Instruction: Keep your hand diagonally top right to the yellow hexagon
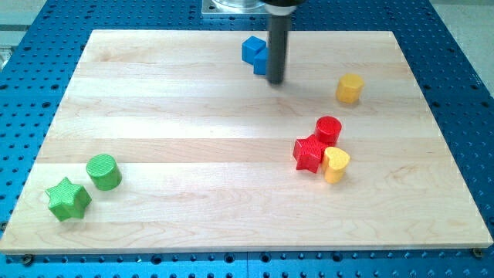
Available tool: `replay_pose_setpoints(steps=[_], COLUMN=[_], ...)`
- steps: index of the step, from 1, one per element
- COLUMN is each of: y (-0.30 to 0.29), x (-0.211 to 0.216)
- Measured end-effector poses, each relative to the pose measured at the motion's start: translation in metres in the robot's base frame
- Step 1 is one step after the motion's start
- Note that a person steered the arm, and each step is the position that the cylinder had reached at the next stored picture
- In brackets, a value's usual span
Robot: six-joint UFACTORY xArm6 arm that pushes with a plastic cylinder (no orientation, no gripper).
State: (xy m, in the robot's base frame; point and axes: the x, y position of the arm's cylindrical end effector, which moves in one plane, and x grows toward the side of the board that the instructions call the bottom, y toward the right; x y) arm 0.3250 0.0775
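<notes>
The yellow hexagon [349, 88] stands on the wooden board [193, 154] at the upper right. My tip [276, 80] touches the board to the left of it, about level with it, a clear gap between them. The dark rod rises from the tip to the view's top. A blue block [253, 53] sits right beside the rod on its left, partly hidden by it.
A red cylinder [329, 128], a red star [309, 154] and a yellow heart [336, 164] cluster at the right middle. A green cylinder [103, 171] and a green star [68, 199] sit at the lower left. The blue perforated table [463, 93] surrounds the board.
</notes>
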Motion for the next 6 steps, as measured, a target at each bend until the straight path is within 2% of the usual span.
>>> replay_pose_setpoints(steps=[1,2,4,5,6], y=[0.048,0.051,0.052,0.049,0.043], x=[0.001,0.038,0.029,0.009,-0.040])
